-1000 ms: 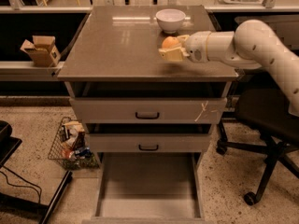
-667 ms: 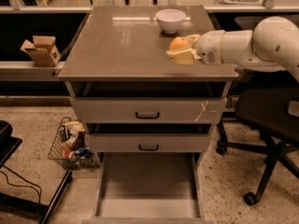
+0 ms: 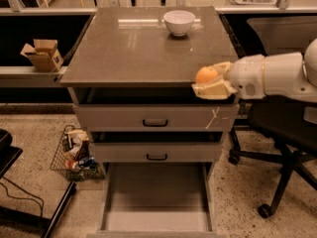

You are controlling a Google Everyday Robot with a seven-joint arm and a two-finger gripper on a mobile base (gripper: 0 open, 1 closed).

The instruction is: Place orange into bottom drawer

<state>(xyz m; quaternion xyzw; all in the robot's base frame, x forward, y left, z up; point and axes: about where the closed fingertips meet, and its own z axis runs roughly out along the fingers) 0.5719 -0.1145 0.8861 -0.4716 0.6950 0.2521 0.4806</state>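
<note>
My gripper (image 3: 209, 81) is shut on the orange (image 3: 206, 75), a small round fruit held between its cream fingers (image 3: 214, 89). It hangs at the front right edge of the cabinet top (image 3: 133, 48), a little above the top surface. The white arm (image 3: 277, 76) reaches in from the right. The bottom drawer (image 3: 156, 197) is pulled open below, a wide shallow grey tray with a bare floor. It lies well below and to the left of the orange.
A white bowl (image 3: 179, 22) stands at the back of the cabinet top. Two upper drawers (image 3: 155, 122) with black handles are closed. A wire basket (image 3: 74, 155) of items sits left of the cabinet, a cardboard box (image 3: 42, 54) on a shelf, and an office chair (image 3: 282, 148) at right.
My gripper has carried the orange from over the right part of the cabinet top toward the front right edge, at about the same height and nearer to the camera.
</note>
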